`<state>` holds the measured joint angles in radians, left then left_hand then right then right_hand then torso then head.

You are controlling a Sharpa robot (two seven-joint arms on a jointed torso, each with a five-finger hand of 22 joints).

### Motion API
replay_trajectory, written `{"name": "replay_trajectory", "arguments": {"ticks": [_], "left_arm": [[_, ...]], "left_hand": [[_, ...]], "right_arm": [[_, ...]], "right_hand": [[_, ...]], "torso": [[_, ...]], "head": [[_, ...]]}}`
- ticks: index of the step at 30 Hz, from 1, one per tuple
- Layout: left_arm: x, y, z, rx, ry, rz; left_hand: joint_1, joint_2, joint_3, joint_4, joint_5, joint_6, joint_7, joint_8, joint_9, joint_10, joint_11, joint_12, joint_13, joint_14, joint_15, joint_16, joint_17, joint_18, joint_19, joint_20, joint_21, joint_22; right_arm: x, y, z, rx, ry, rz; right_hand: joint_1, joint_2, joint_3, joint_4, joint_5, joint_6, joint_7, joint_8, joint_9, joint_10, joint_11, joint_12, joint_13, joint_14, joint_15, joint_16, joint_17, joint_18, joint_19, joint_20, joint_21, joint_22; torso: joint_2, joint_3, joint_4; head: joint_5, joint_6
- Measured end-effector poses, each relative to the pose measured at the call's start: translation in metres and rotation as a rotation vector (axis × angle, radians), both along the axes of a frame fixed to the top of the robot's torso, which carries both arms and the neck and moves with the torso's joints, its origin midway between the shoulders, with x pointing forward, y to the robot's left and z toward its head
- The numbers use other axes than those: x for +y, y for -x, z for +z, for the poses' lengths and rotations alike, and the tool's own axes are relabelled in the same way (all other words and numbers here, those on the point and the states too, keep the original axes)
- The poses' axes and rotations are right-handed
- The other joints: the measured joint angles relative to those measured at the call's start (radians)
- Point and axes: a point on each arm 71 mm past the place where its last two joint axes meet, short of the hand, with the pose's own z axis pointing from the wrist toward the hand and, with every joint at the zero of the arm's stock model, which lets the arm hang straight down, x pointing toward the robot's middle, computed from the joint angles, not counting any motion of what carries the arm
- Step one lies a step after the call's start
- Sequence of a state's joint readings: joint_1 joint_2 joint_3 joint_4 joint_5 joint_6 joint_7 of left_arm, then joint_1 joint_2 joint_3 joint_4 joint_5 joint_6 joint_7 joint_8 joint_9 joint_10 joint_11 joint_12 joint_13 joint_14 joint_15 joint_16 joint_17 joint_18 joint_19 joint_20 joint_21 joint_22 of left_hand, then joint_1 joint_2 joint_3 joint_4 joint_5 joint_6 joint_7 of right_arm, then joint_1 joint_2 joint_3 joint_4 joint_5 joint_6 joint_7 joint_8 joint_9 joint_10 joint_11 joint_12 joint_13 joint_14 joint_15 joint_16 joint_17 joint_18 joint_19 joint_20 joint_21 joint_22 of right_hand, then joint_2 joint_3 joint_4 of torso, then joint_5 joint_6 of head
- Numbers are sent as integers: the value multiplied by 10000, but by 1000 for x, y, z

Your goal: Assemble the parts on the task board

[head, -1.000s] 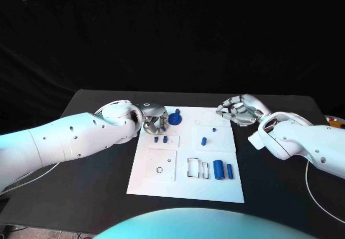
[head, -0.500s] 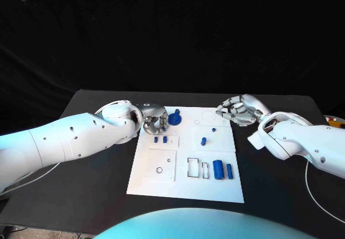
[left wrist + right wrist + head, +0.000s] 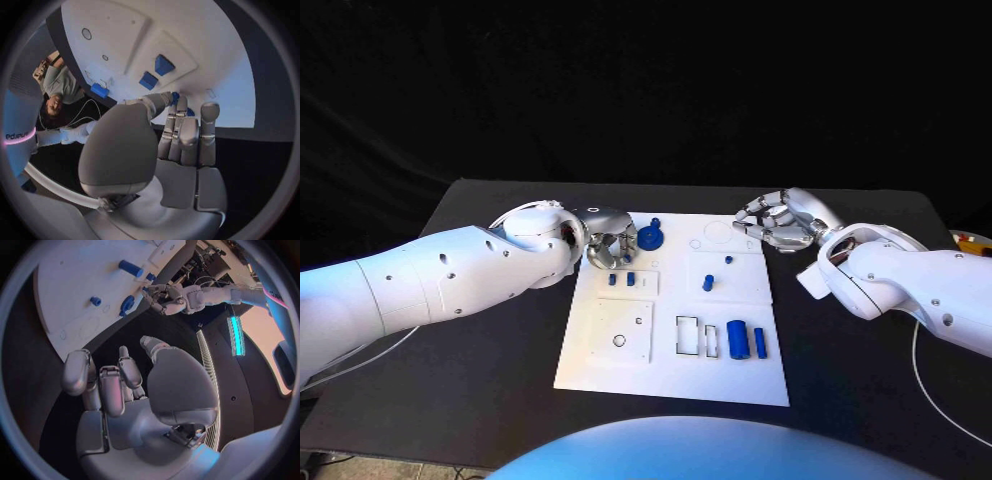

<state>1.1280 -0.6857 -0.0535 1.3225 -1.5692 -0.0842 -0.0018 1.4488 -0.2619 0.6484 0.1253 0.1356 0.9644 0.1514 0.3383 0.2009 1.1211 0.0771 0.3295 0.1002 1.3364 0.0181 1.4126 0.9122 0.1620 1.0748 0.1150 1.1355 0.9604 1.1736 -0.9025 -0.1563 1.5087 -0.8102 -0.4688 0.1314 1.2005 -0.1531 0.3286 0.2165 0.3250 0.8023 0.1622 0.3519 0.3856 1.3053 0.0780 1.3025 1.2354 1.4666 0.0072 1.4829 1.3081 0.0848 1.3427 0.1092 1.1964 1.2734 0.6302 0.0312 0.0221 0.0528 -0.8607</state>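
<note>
Two white arms reach over the black worktop (image 3: 473, 370), one from each side of the task board (image 3: 675, 375), which lies in the middle with bare dark surface on its left, right and near sides. The left hand (image 3: 610, 240) sits at the board's far-left corner, fingers curled around a small blue part (image 3: 651, 238) near the board's left edge; the left wrist view shows a bit of blue at the fingertips (image 3: 178, 112), so the hand appears to pinch this part. The right hand (image 3: 776, 220) hovers at the board's far-right corner, just off its edge, fingers curled inward with nothing between them. Two small blue parts (image 3: 622, 280) lie close to the left hand. One blue peg (image 3: 708, 282) stands near the board's centre. Two blue cylinders (image 3: 746, 341) lie side by side toward the near-right edge, beside a rectangular cut-out (image 3: 691, 336). No legible writing appears on the board.
</note>
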Motion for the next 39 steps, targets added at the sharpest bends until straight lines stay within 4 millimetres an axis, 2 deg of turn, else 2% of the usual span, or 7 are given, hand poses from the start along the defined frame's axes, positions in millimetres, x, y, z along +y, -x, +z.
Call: {"name": "replay_trajectory", "arguments": {"ticks": [7,23,26,27,29,31,39], "left_arm": [[1,1,-1,25,-20,11],[3,3,-2,30,-7,29],[5,3,-2,30,-11,46],[5,3,-2,29,-13,54],[6,3,-2,27,-19,74],[7,3,-2,21,-27,103],[22,2,5,-130,169,440]], "left_hand": [[-159,-159,-16,16,0,-229,22,-238,-70,-97,93,-286,5,-111,36,-50,-178,0,-139,30,-160,-170],[-200,-200,-15,16,0,-391,72,-415,-95,-282,229,-536,-18,-308,92,-170,-500,-1,-283,103,-320,-370],[-239,-239,-15,15,0,-680,37,-631,-166,-465,271,-766,-55,-407,171,-232,-676,-1,-345,165,-464,-493],[-239,-239,-15,15,0,-767,20,-698,-196,-541,315,-859,-75,-448,161,-253,-730,0,-372,191,-467,-533],[-239,-239,-15,15,0,-890,-34,-829,-247,-728,395,-1042,-134,-523,236,-310,-857,-1,-412,232,-540,-606],[-239,-239,-28,8,0,-1044,-37,-952,-300,-942,456,-1216,-195,-636,309,-398,-1101,0,-535,285,-667,-745],[-282,-196,-171,61,0,-1156,21,-1122,-360,-1206,553,-1438,-278,-1056,375,-769,-2089,0,-923,352,-1108,-1297]], "right_arm": [[0,0,0,-3,1,-5],[-1,0,0,-24,18,-32],[-1,0,0,-30,23,-44],[-2,0,0,-32,24,-48],[-2,0,0,-37,29,-56],[-2,-1,0,-42,37,-65],[-3,-1,0,-89,126,-68]], "right_hand": [[0,0,0,0,0,0,0,0,0,0,0,0,0,0,0,0,-1,0,0,0,0,-12],[0,0,0,0,0,0,0,0,1,-88,-8,-110,-127,0,0,0,-2,0,-76,1,-104,-81],[33,-33,29,29,0,-40,15,-1,-27,-857,5,-928,-1047,0,0,-182,-48,19,-291,-9,-436,-303],[52,-52,42,42,0,-73,0,-1,-34,-1085,-1,-1206,-1355,0,0,-265,-139,156,-383,-16,-598,-414],[74,-74,73,66,0,-73,-1,46,-45,-1917,-2,-2299,-2543,0,0,-485,-477,158,-634,-15,-1024,-714],[183,-105,180,43,0,-74,-2,112,-55,-2641,-17,-3501,-3815,0,0,-702,-820,314,-756,-36,-1361,-940],[824,-403,1404,-596,-1338,74,-58,96,-265,-3023,-6,-6938,-6891,-19,-19,-1101,-1468,313,-867,-56,-1883,-1161]], "torso": [[-4,0,3],[-3,0,-4],[-3,4,-5],[-3,4,-5],[-3,4,-5],[-3,4,-5],[-8,5,-1]], "head": [[15,-1],[26,16],[26,23],[26,24],[27,30],[27,33],[38,77]]}}
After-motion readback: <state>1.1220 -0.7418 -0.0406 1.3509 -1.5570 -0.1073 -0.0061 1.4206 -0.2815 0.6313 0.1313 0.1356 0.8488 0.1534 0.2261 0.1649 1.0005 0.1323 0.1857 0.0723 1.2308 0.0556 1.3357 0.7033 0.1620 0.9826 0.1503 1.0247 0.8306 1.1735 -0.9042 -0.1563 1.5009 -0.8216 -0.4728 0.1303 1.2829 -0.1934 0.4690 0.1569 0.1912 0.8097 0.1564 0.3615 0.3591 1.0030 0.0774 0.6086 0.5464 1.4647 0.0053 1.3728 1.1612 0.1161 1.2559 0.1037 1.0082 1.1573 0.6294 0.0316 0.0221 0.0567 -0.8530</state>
